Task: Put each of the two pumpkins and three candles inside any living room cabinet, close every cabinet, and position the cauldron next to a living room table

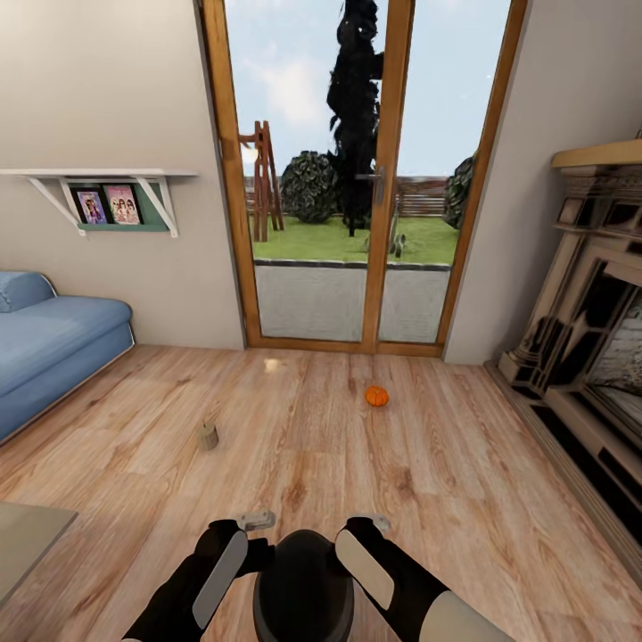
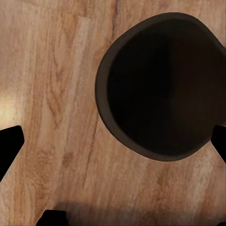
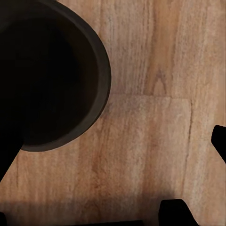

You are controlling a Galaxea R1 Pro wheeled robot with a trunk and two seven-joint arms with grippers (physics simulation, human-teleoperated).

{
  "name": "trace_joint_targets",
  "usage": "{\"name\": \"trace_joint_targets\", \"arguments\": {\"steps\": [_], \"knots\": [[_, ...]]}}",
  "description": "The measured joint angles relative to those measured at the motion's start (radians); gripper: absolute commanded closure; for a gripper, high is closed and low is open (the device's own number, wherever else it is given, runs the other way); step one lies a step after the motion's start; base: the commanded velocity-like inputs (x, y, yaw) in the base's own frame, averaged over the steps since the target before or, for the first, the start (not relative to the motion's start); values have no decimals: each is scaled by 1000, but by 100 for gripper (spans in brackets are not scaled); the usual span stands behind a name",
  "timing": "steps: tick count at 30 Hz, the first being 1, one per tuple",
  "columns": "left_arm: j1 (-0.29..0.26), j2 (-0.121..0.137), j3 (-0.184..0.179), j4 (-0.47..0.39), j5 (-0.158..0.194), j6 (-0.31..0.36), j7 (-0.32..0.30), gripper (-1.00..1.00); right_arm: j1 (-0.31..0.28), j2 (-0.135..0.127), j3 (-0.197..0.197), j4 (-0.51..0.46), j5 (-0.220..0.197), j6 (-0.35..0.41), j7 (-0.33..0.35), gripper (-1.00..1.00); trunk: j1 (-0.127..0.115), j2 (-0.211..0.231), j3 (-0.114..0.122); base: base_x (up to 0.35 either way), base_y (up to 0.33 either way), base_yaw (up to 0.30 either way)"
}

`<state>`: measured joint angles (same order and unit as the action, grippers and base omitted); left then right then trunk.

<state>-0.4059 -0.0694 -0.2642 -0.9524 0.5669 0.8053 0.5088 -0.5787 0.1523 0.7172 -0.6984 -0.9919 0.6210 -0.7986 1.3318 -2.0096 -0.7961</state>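
Observation:
The black cauldron [image 1: 303, 584] stands on the wood floor right in front of me, between my two forearms. My left gripper [image 1: 256, 520] hangs just past its rim on one side and my right gripper [image 1: 381, 523] on the other. Both point down at the floor. The left wrist view looks into the cauldron's dark mouth [image 2: 162, 89], with the left gripper [image 2: 115, 146] open wide. The right gripper [image 3: 113, 155] is also open beside the cauldron's rim [image 3: 101, 75]. An orange pumpkin [image 1: 376, 396] lies farther ahead, and a squat candle [image 1: 208, 436] stands to the left. The cabinet is out of view.
A blue sofa [image 1: 49, 343] lines the left wall and a fireplace [image 1: 593, 357] the right. Glass patio doors [image 1: 352, 178] close off the far end. A flat grey-beige corner [image 1: 22, 535] shows at lower left. A small pale blurred spot [image 1: 272, 364] lies near the doors.

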Motion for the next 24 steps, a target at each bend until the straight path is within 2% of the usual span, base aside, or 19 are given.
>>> {"name": "trace_joint_targets", "arguments": {"steps": [8,15,22,24], "knots": [[0,0,-1,4,3,-1,-3,-100,0,-3,0,-1,0,-6,1,-100,0,0,0,0,0,0],[0,1,-2,8,2,-2,-8,-100,0,-7,0,-3,0,-12,10,-100,27,-49,-22,0,0,0],[0,2,-2,9,3,-16,-9,-100,0,-10,0,-3,7,-12,102,-100,54,-98,-44,0,0,0],[0,2,-2,10,4,-19,-10,-100,0,-10,0,-3,9,-12,111,-100,61,-112,-50,0,0,0]]}}
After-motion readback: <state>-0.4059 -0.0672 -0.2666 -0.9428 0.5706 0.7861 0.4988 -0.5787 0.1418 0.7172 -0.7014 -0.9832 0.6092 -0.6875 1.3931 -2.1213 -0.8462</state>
